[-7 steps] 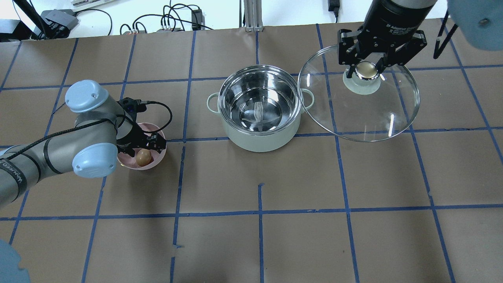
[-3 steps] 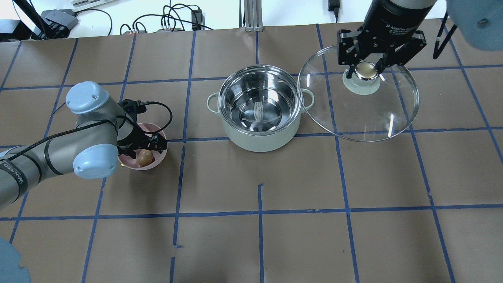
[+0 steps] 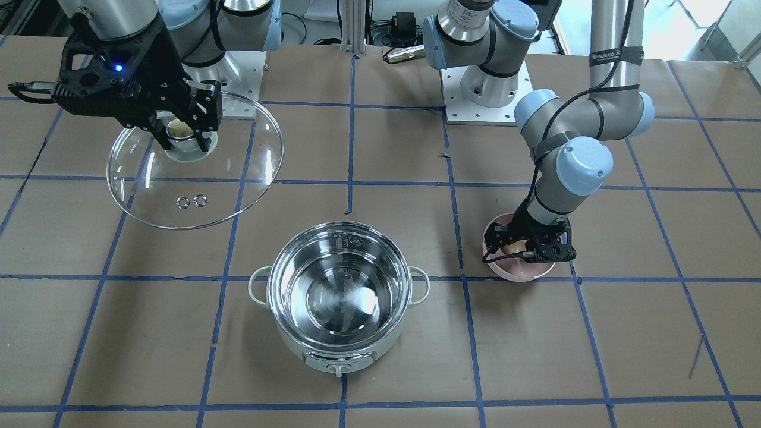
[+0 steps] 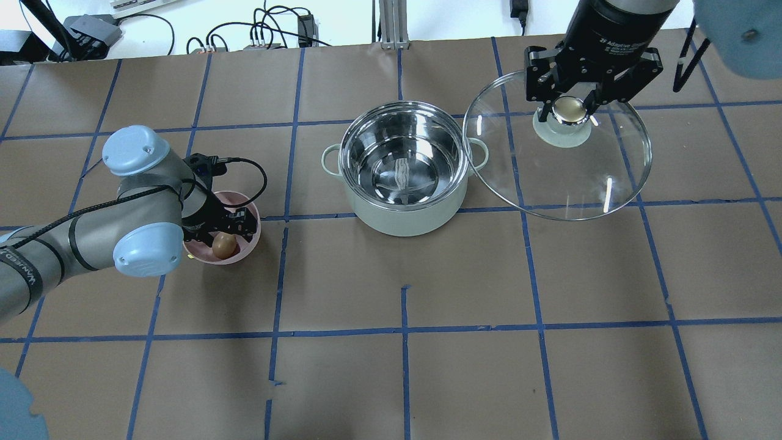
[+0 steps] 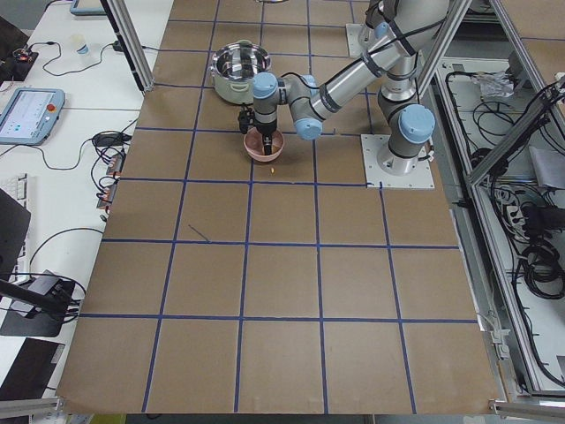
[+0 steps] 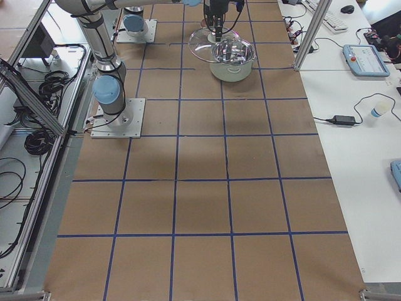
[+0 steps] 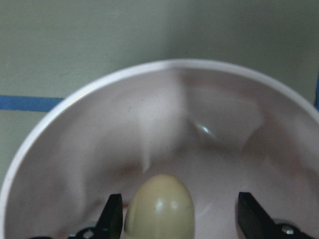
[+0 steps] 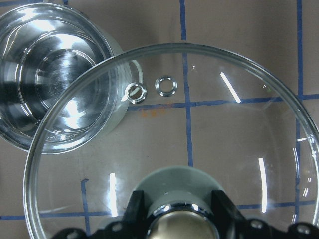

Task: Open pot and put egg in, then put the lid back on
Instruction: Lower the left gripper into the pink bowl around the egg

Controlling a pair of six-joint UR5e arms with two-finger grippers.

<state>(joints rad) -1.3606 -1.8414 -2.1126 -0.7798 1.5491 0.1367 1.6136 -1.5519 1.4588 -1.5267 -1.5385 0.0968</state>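
The egg (image 7: pixel 158 206) lies in the bottom of the bowl (image 7: pixel 174 64), between the fingers (image 7: pixel 113 219) of the left gripper (image 7: pixel 180 219). This gripper reaches down into the bowl with its jaws apart. The egg is just beside one finger and there is a clear gap to the other. Whether the near finger touches the shell, I cannot tell.

The pot (image 4: pixel 403 220) stands open on the table (image 4: pixel 464 366), between the two grippers. It is well apart from both grippers. Its steel inside has nothing in it. The front knob of the pot points away from the robot.

The lid (image 4: pixel 568 177) hangs under the right gripper (image 4: pixel 569 110), whose jaws are closed on the lid's knob (image 4: pixel 562 135). The glass dome spreads out around and below the gripper. In the overhead view the lid's rim crosses over the nearer loop handle of the pot, and in the right wrist view the pot shows through the glass at one side, lower than the lid.
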